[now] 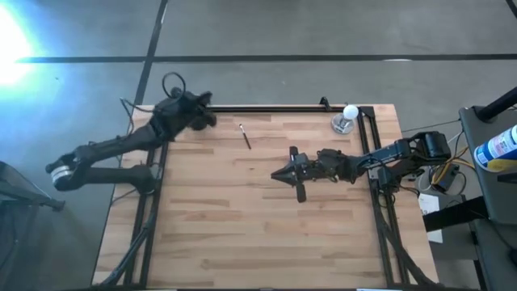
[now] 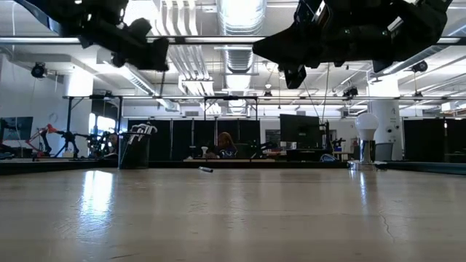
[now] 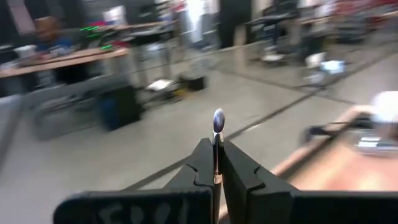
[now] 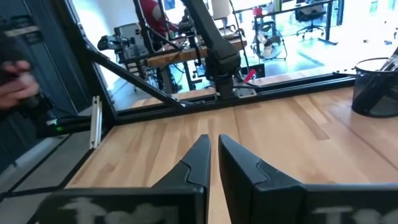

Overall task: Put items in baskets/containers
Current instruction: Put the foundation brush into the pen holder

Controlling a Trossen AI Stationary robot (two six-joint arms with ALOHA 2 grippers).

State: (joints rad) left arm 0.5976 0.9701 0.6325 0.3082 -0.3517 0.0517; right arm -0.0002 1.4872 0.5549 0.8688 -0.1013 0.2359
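The left hand is clenched on a thin brush, whose pale tip stands up between the fingers. In the high view it hangs at the tabletop's back left corner. The cup stands in that corner too, already holding several sticks, though from above I cannot make it out under the arm.

To my mind the step is the drop into the cup. The brush is somewhat longer than the cup is tall, so it wants to go in near upright, lower end well inside the rim before the grip is let go (a tilted release could tip it out, or catch the sticks already leaning there).

The right hand hovers over mid-tabletop, its fingers a slit apart and grasping nothing. One stick lies loose, between the two hands and well apart from the cup.

A dark rail runs along the back edge close to the cup, so room there is tight. The middle and front are open; a bulb sits in the back right corner.
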